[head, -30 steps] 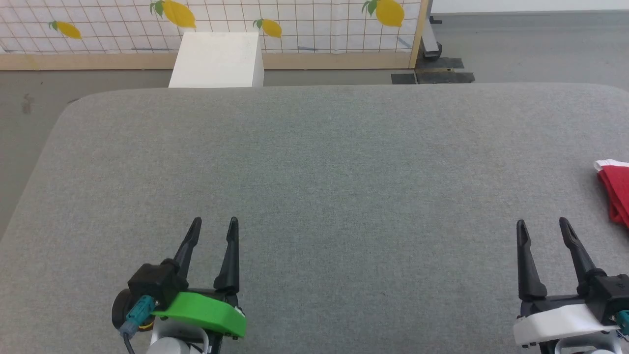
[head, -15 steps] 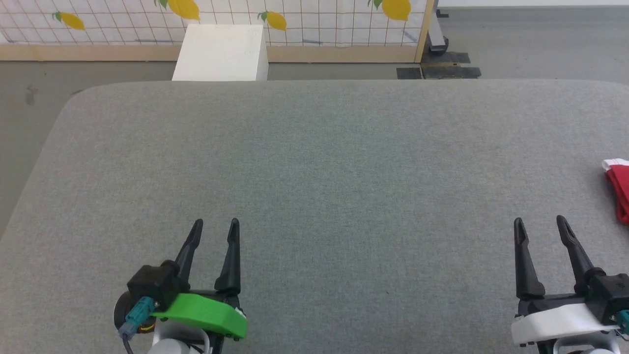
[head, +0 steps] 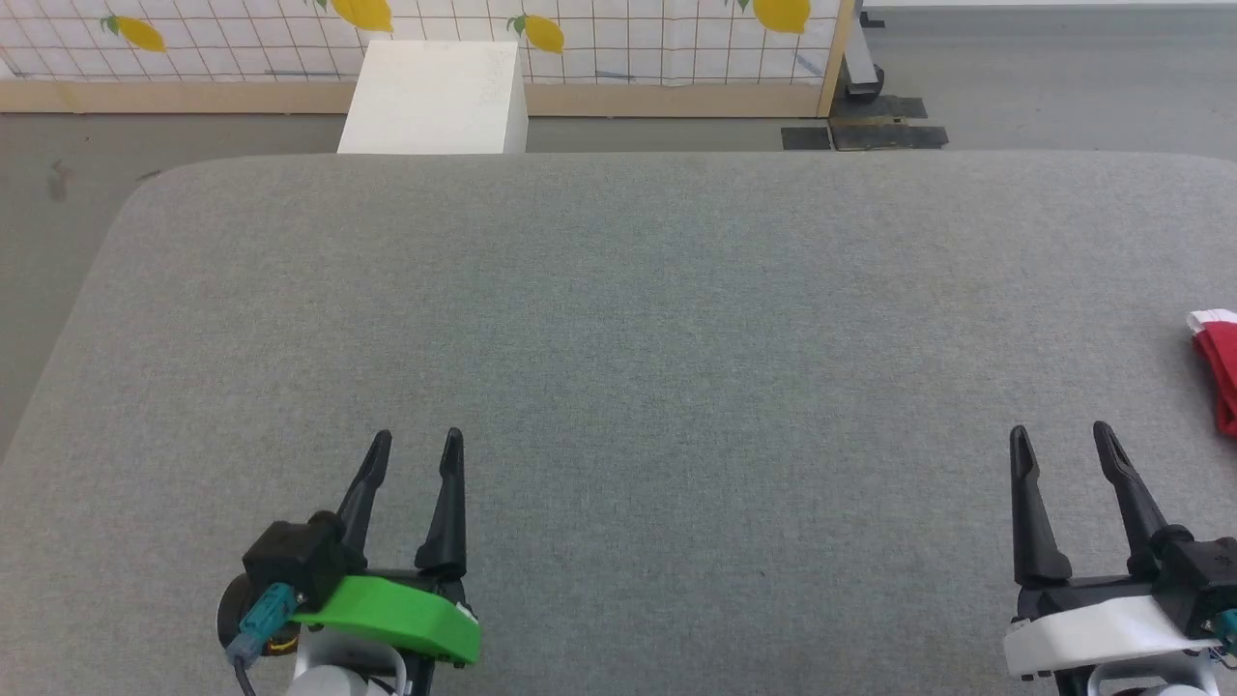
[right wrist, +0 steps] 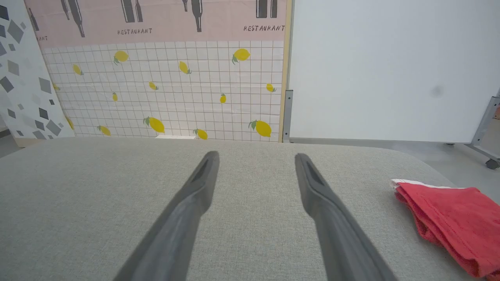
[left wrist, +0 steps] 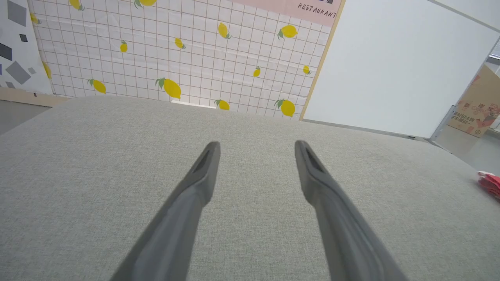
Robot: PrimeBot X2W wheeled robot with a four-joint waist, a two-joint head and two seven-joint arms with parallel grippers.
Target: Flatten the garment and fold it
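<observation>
The garment (head: 1220,367), red with a bit of white at its top, lies at the far right edge of the grey table (head: 618,319), mostly cut off in the head view. The right wrist view shows the garment (right wrist: 453,220) as a folded red stack, right of the fingers. It appears as a small red patch, the garment (left wrist: 490,183), at the right edge of the left wrist view. My left gripper (head: 416,443) hovers open near the front left, empty. My right gripper (head: 1060,435) stands open and empty at the front right, just left of the garment.
A white box (head: 433,97) stands on the floor behind the table's far edge. A lemon-patterned partition (head: 599,39) with a wooden frame runs behind it. A wheeled stand foot (head: 860,82) and dark floor mats sit at the back right.
The head camera has tilted and turned slightly, so the whole scene shifted and less of the garment shows at the right edge. Both grippers stay open in place.
</observation>
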